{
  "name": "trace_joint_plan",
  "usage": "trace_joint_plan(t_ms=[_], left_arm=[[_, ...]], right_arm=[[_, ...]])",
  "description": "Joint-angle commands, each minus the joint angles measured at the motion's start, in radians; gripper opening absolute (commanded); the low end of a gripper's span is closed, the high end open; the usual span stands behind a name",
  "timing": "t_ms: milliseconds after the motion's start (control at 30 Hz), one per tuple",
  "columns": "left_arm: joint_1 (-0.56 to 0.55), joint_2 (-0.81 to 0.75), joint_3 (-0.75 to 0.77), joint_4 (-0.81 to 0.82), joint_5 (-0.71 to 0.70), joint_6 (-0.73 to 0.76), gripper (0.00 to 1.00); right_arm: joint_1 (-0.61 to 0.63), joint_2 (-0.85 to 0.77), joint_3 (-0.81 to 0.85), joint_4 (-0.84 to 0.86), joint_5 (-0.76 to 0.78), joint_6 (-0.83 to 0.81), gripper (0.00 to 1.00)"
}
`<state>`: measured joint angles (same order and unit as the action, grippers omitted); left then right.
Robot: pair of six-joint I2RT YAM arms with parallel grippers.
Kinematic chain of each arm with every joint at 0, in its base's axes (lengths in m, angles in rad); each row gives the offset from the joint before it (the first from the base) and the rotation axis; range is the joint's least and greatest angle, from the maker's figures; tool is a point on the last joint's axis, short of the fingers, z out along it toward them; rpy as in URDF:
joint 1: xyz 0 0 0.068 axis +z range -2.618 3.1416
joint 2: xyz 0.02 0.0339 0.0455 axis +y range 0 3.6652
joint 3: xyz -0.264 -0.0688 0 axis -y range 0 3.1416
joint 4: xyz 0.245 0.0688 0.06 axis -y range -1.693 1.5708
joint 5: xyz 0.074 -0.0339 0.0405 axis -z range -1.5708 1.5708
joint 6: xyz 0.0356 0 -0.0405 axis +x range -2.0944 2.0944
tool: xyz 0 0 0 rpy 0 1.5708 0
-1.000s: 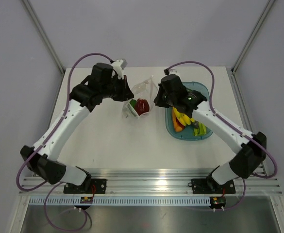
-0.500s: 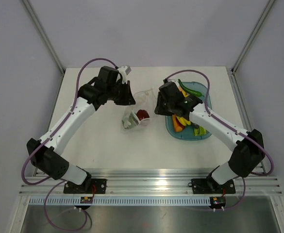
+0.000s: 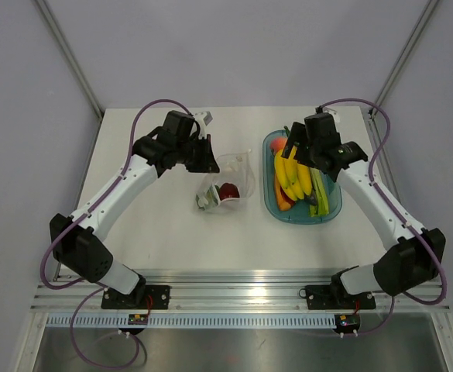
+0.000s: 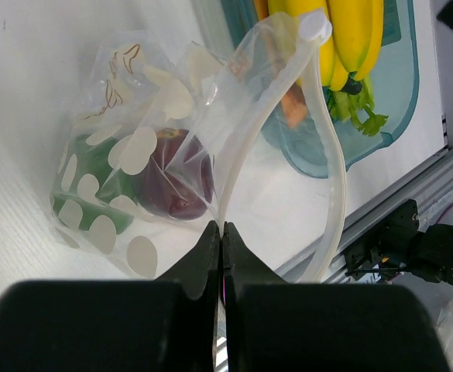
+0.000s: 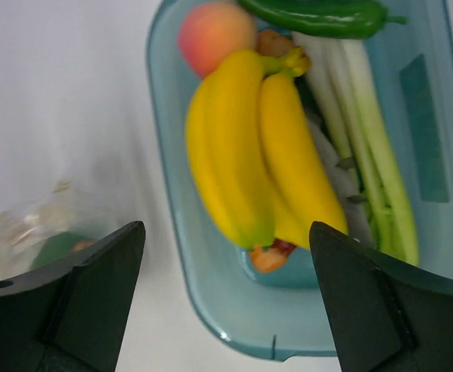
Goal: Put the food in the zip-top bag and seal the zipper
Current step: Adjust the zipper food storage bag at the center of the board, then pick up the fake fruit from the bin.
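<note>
On the white table [image 3: 164,225], the clear crinkly plastic zip-top bag [image 3: 230,182] sits about mid-table, and the teal oval plastic tray [image 5: 234,310] is just beside it on the right. Inside the bag, the dark red toy apple [image 3: 228,191] lies right of the green round toy fruit [image 4: 87,174]. In the tray, the yellow toy banana bunch [image 3: 292,177] runs lengthwise along the left side. The pale green toy stalks [image 5: 365,132] lie to its right, the pinkish-orange round toy peach [image 5: 216,35] at its far end, and the long green toy pepper [image 5: 319,14] across the far rim. The left gripper [image 4: 222,240] meets the bag's mouth edge, while the right gripper [image 5: 224,240] hangs over the tray.
</note>
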<state>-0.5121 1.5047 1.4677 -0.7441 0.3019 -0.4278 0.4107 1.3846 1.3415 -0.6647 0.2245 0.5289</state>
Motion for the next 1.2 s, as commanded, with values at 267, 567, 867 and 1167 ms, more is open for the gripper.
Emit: trace_joint_plan(t_ms=[267, 567, 867, 1167], left_arm=[[-0.005, -0.008, -0.009, 0.058, 0.032, -0.012, 0.00], [-0.008, 0.002, -0.004, 0.058, 0.028, -0.014, 0.00], [-0.014, 0.020, 0.008, 0.057, 0.032, -0.014, 0.00], [-0.014, 0.035, 0.022, 0.057, 0.032, -0.011, 0.00]], right_arm=[[-0.194, 0.221, 0.048, 0.007, -0.188, -0.176, 0.99], [-0.216, 0.349, 0.064, 0.065, -0.336, -0.216, 0.99], [-0.216, 0.275, 0.050, 0.073, -0.395, -0.228, 0.48], [-0.216, 0.125, 0.041, 0.036, -0.401, -0.208, 0.13]])
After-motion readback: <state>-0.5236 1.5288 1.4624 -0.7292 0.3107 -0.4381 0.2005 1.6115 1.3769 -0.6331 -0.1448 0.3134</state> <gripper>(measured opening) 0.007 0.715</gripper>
